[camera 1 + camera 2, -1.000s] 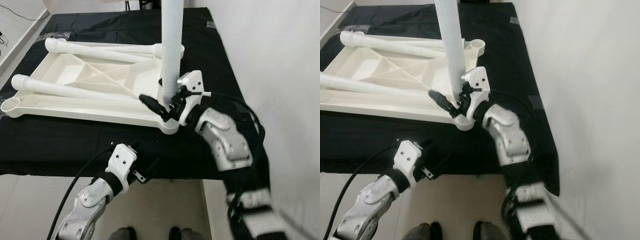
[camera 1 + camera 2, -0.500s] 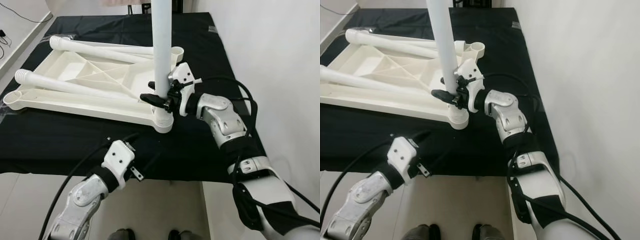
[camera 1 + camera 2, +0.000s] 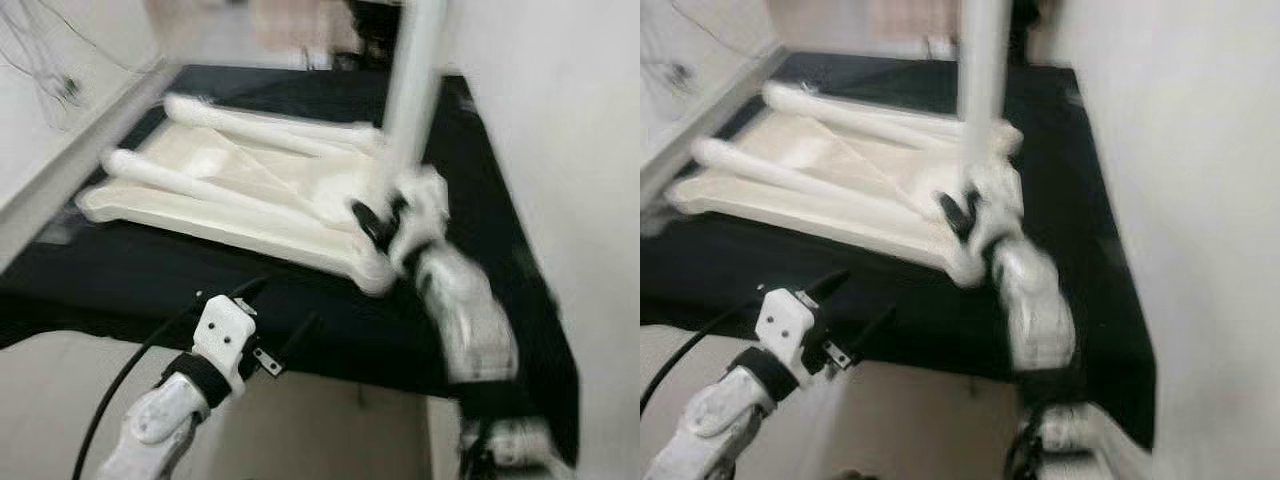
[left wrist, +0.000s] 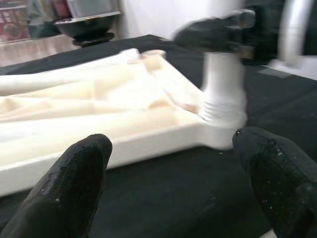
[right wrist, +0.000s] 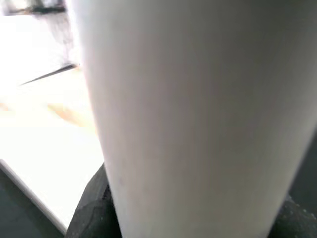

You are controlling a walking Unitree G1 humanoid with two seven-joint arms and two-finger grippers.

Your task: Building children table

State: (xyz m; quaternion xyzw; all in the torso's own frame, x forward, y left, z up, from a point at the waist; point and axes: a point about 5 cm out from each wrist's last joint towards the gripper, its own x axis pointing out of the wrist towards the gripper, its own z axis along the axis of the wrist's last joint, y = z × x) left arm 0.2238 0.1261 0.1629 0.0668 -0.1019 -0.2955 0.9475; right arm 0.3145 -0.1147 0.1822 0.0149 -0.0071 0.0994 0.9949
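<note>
An upturned white table top (image 3: pixel 150 205) lies on a black-covered surface. One white leg (image 3: pixel 412 90) stands upright in the socket at its near right corner (image 4: pixel 224 106). My right gripper (image 3: pixel 385 215) is shut on this leg low down, just above the socket; in the right wrist view the leg (image 5: pixel 198 109) sits close between the black fingers (image 5: pixel 91 213). Three more legs (image 3: pixel 270 125) (image 3: pixel 190 180) lie flat on the table top. My left gripper (image 3: pixel 275 315) hangs open in front of the near edge, apart from the table top, its fingertips (image 4: pixel 74 183) wide apart.
The black cloth (image 3: pixel 150 270) reaches the near edge and right side of the surface. A white wall (image 3: pixel 570 150) stands close on the right. A dark bowl (image 4: pixel 86 25) sits on a ledge behind the table top. Pale floor lies on the left.
The head views have swung and blurred, so the camera has moved. The right gripper is still closed around the upright leg. The left gripper stays open and low.
</note>
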